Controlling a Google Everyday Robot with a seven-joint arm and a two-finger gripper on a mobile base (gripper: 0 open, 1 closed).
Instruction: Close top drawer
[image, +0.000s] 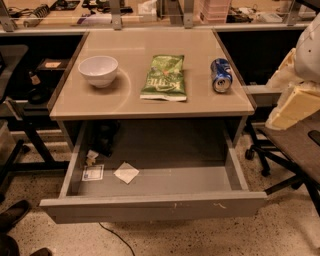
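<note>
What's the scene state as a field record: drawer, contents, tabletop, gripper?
top drawer: pulled out, not yet closed
drawer contents: card and paper scrap, left side
table: white bowl left, green chip bag middle, blue soda can right
gripper: not in view
robot arm: at right edge, apart from the drawer

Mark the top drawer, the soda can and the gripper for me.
top drawer (150, 209): camera view, on its front panel.
soda can (221, 75): camera view, on its side.
gripper (290, 100): camera view, right edge, on its cream body.
</note>
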